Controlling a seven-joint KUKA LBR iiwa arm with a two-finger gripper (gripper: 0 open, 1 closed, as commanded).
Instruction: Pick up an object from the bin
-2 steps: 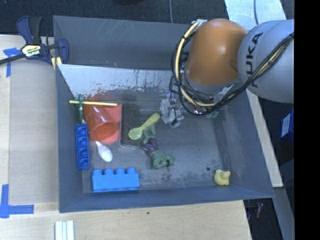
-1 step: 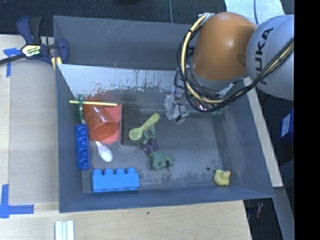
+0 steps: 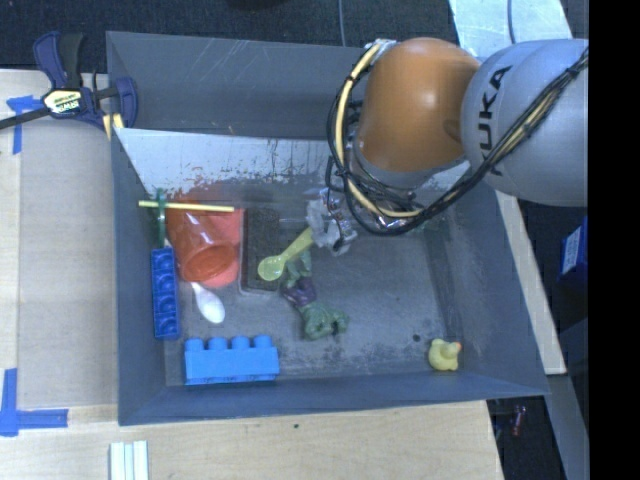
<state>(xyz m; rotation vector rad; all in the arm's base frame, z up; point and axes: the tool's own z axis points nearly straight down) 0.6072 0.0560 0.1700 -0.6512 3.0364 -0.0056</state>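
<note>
- My gripper (image 3: 335, 225) is low in the bin (image 3: 395, 293), about the middle and a bit toward the far edge. My arm comes in over the right edge.
- Can't tell if the gripper is apart or together. The orange cover (image 3: 415, 103) on my wrist and the looped cables (image 3: 352, 183) hide much of it.
- Nearest thing is a light green spoon (image 3: 283, 258). Its handle tip is right at my gripper and its bowl points toward the near left corner. Can't tell if the handle is clamped or only beside the gripper.
- The spoon bowl lies over the right side of a dark flat pad (image 3: 262, 243) in the middle of the bin.
- An orange cup (image 3: 207, 243) lies on its side just left of the pad, mouth toward the near edge.
- A thin green and yellow stick (image 3: 190, 207) lies across the cup's far end.
- A long blue brick (image 3: 165, 293) lies along the left edge, and a wider blue brick (image 3: 231, 359) sits in the near left corner.
- A small white rounded piece (image 3: 209, 306) sits between the cup and the blue bricks.
- A small purple thing (image 3: 298, 290) and a green toy figure (image 3: 321, 321) sit close together, just nearward of the spoon bowl.
- A yellow duck (image 3: 444, 354) is in the near right corner, well apart from my gripper.
</note>
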